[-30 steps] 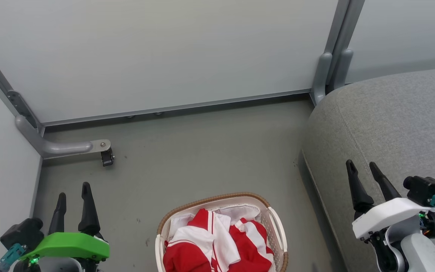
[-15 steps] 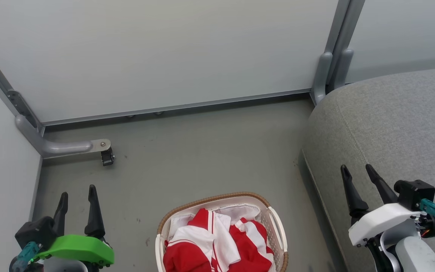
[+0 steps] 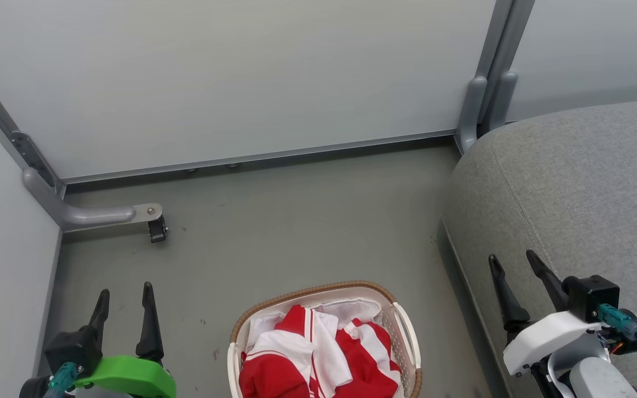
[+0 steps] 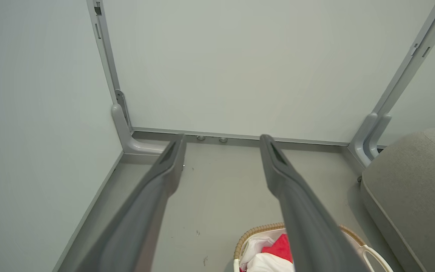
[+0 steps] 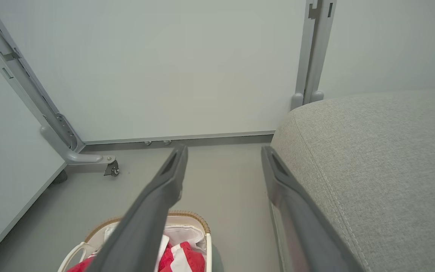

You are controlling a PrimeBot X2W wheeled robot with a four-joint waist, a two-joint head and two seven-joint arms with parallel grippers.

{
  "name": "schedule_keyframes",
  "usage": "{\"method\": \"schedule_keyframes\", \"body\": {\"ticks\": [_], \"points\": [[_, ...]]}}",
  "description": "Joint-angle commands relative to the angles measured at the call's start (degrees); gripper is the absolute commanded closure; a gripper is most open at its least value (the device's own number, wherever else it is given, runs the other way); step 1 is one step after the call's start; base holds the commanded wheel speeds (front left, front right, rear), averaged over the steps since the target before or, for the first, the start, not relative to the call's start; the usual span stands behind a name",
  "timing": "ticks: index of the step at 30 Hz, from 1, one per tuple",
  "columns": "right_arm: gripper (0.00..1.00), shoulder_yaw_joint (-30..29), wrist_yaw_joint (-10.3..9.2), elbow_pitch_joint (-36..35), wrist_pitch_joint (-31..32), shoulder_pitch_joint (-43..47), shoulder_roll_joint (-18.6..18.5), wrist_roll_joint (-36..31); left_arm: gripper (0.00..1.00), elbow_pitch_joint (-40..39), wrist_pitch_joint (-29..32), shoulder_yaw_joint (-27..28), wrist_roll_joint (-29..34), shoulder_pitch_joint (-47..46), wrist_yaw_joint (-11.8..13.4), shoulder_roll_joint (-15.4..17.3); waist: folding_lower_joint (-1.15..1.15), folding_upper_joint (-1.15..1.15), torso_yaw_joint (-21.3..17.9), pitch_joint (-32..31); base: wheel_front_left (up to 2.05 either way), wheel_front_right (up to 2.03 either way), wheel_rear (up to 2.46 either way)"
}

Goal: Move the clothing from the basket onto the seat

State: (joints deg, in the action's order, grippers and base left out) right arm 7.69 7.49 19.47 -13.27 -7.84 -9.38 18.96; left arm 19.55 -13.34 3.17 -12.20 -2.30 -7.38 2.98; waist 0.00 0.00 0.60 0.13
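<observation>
- My left jaws: spread wide, holding nothing, over the floor (image 3: pixel 296 221), left of the laundry basket (image 3: pixel 408 337).
- My right jaws: spread wide, holding nothing, by the front edge of the grey sofa (image 3: pixel 573 182).
- Red-and-white jerseys (image 3: pixel 318 362): heaped inside the basket.
- Basket: on the floor between my arms, near the sofa.

Brightly, evenly lit, with faint shadow along the seat (image 3: pixel 573 182). Sharp from the head; soft on near fingers (image 4: pixel 138 219), bowed at wrist-view edges.
</observation>
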Motion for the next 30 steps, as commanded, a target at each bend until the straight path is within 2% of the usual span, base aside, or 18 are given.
{"method": "schedule_keyframes", "body": {"ticks": [1,14,23,30], "points": [[0.0,0.01,0.0,0.17,-0.58,0.59,-0.08,-1.12,0.0,0.02,-0.51,-0.22,1.45,0.98,-0.17,0.07,0.0,0.0,0.0,-0.01,0.0,0.0,0.0],[0.0,-0.57,0.0,0.8,-1.92,1.35,0.83,-5.57,0.0,1.17,-1.88,-0.76,3.98,1.84,-0.2,-0.04,0.0,0.0,-0.06,-0.11,0.0,0.0,0.0],[0.0,-0.49,0.0,0.47,-1.99,1.07,1.1,-5.89,0.0,1.41,-1.82,-0.85,2.14,1.99,-0.16,-0.04,0.0,0.0,-0.22,-0.03,0.0,0.0,0.0],[0.0,0.13,0.0,-0.64,-1.99,-0.31,0.89,-5.66,0.0,2.07,-1.82,-3.01,0.91,0.54,-0.17,-0.05,0.0,0.0,-1.35,2.76,0.0,0.0,0.0]]}}
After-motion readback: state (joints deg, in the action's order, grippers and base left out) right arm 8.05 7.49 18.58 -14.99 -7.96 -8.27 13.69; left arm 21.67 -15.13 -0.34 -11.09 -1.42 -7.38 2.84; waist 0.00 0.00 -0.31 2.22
